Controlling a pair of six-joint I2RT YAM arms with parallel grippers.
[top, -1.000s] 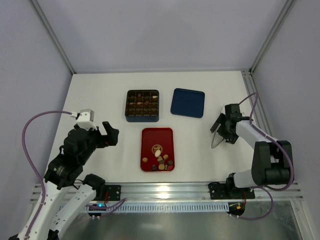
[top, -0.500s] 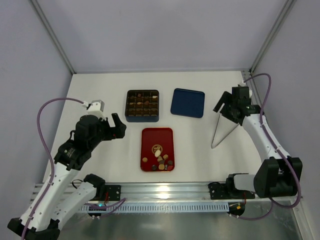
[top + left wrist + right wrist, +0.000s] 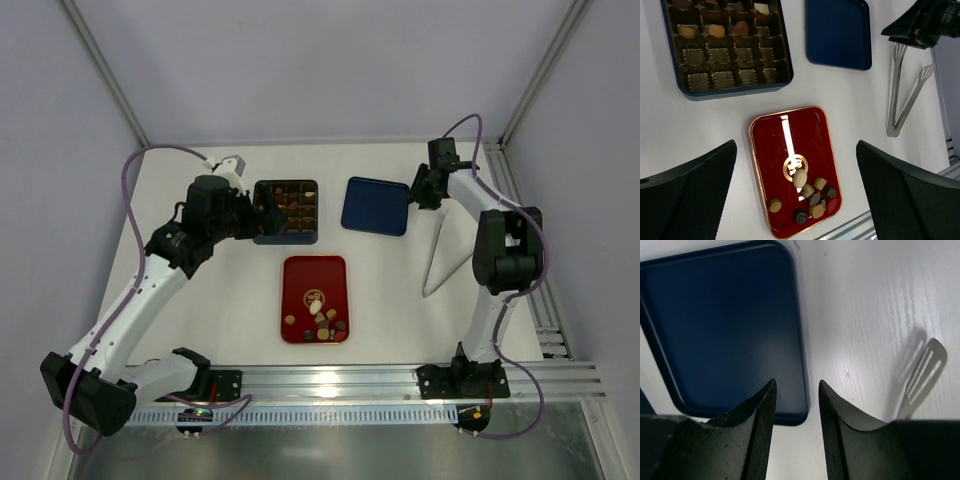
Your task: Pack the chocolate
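Several pieces of chocolate [image 3: 322, 322] [image 3: 810, 192], tan, cream and dark, lie bunched at the near end of a red tray [image 3: 313, 275] [image 3: 771, 145]. A few more chocolates [image 3: 715, 30] fill far cells of the dark blue box [image 3: 285, 211] with a brown grid insert. My left gripper [image 3: 245, 212] [image 3: 796, 145] hangs high by the box's left side, wide open and empty. My right gripper [image 3: 418, 190] [image 3: 797, 382] hovers over the right edge of the flat blue lid [image 3: 375, 205] [image 3: 725, 325]. Its jaws stand a narrow gap apart with nothing between them.
Metal tongs [image 3: 437, 262] [image 3: 902, 100] [image 3: 920, 375] lie on the white table to the right of the lid, handle end toward the near edge. An aluminium rail [image 3: 400, 380] runs along the near edge, and frame posts stand at the far corners.
The left arm swung away from the near left up to the box. The right arm left the tongs and reached far-left to the lid's edge, its jaws narrowing.
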